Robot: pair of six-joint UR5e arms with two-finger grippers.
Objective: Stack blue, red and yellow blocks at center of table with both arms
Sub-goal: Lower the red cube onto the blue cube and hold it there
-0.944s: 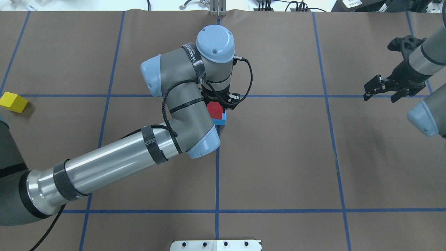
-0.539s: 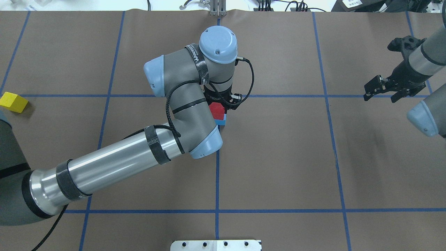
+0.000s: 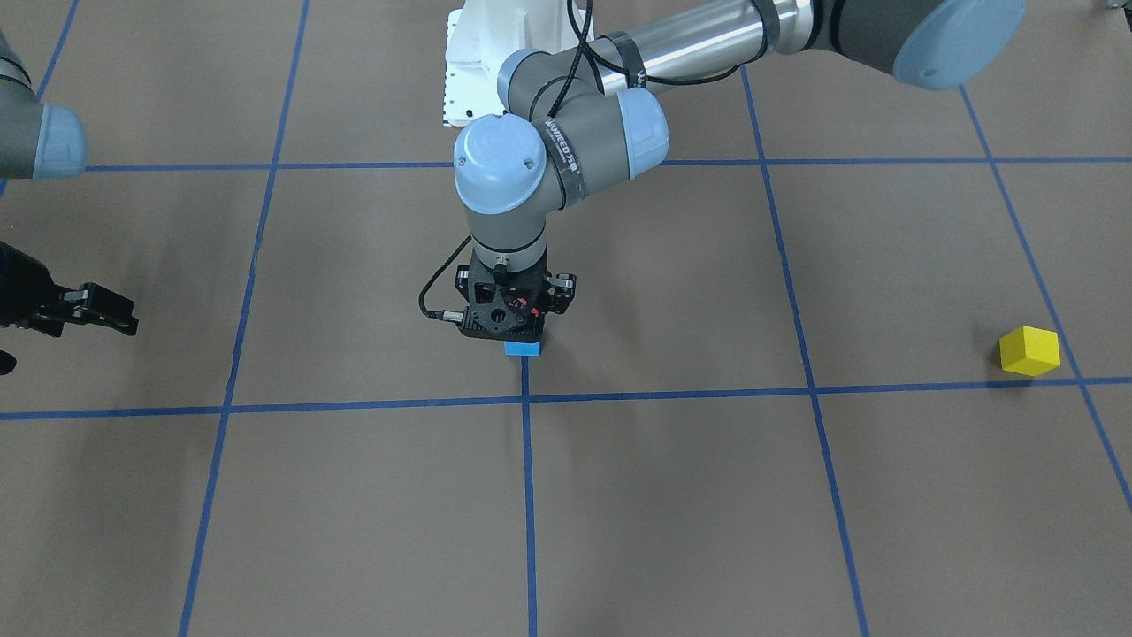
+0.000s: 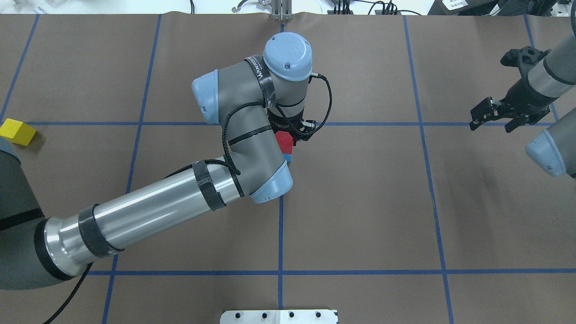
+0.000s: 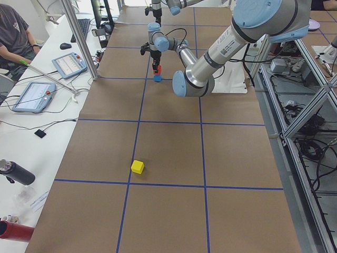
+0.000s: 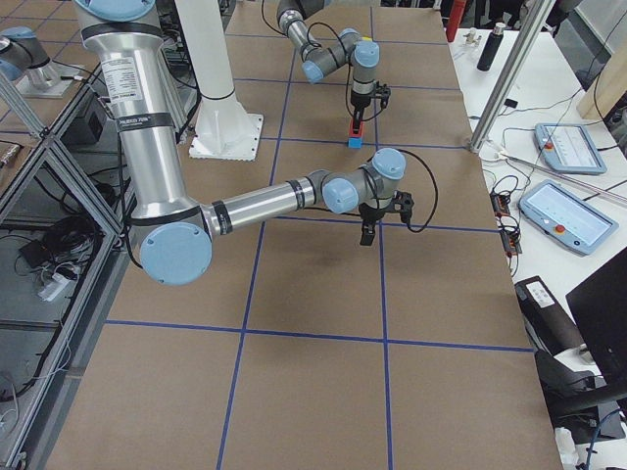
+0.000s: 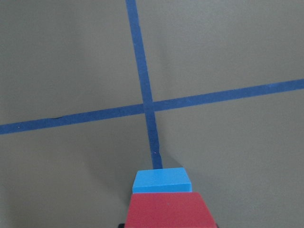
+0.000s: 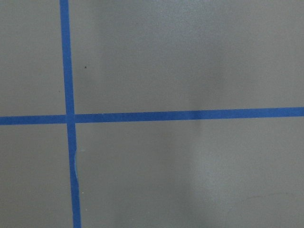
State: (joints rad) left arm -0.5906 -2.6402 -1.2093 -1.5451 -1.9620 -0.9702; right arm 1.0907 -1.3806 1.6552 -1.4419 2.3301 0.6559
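Observation:
My left gripper (image 3: 512, 327) points straight down at the table's center and is shut on the red block (image 4: 284, 140). The red block hangs just over the blue block (image 3: 523, 349), which lies on the paper beside the crossing of the blue tape lines. In the left wrist view the red block (image 7: 166, 210) fills the bottom edge, with the blue block (image 7: 161, 180) just beyond it. The yellow block (image 4: 17, 131) lies alone at the table's far left. My right gripper (image 4: 490, 126) is open and empty, hovering at the far right.
Blue tape lines grid the brown paper table cover (image 4: 360, 202). The white robot base plate (image 4: 279, 316) sits at the near edge. A side bench with tablets (image 5: 68, 64) and a seated person (image 5: 13, 31) lies beyond the table's far edge.
My left arm has shifted to the right with the red block, which now covers more of the blue block. The right arm and the yellow block have not moved.

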